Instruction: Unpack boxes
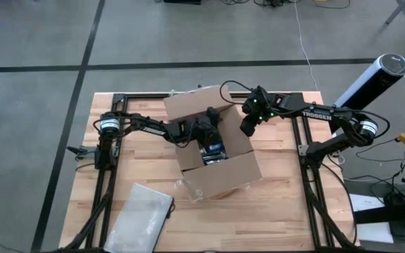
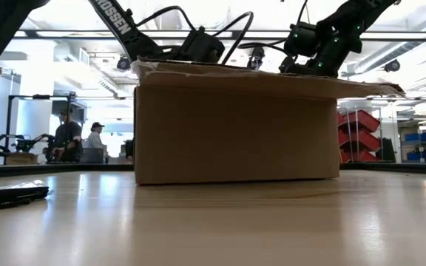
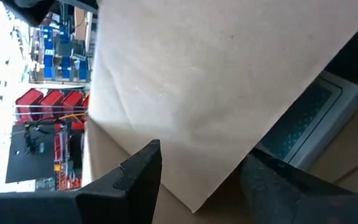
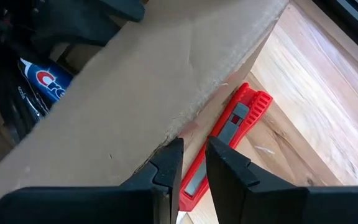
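Sitting mid-desk, the brown corrugated cardboard box (image 1: 213, 151) is looking light and stiff; its thin flaps are offering the best grip. The left end effector (image 3: 197, 180) is reaching inside, fingers parted and holding nothing, while the right end effector (image 4: 193, 163) is hovering nearly closed, empty, at a flap edge.

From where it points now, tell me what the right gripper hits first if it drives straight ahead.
Probably the red utility knife on the table beside the cardboard box: the right gripper aims at it, fingers slightly apart. The flap's edge is close, so depth is uncertain.
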